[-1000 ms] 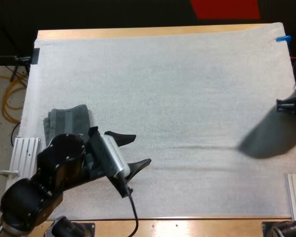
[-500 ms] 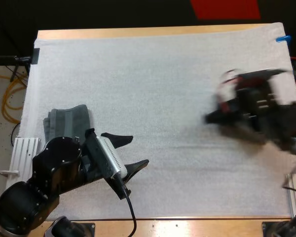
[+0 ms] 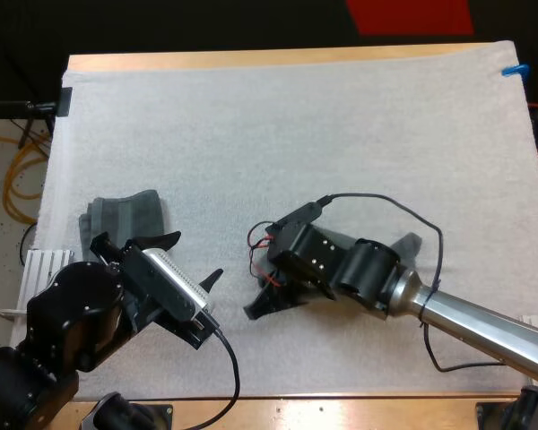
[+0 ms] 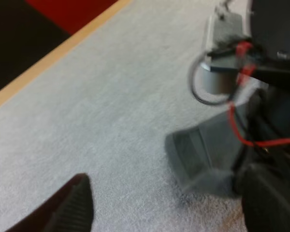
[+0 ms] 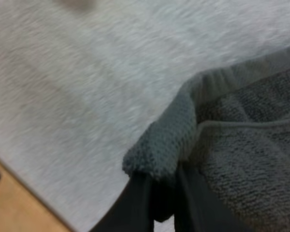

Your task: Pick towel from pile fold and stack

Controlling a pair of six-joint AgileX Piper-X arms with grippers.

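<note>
Left gripper (image 3: 195, 258): near side of mat (image 3: 296, 134), fingers spread, holding nothing. Right gripper (image 5: 159, 186): mid-mat, clenched on one corner of towel (image 5: 241, 135). Folded stack (image 3: 121, 218): farther off, left. Advice: left takes a neighbouring corner before spreading the towel flat.

Folded towel (image 3: 118, 213): near edge hidden behind my left arm (image 3: 81, 313).
Pinched towel (image 5: 241, 125): runs off the view's edge beyond my right gripper (image 5: 158, 182); from above, mostly hidden under my right arm (image 3: 359, 269).
Left gripper (image 4: 169, 203): both fingers cut off by the view's edge.
Right arm from my left wrist: blurred.
</note>
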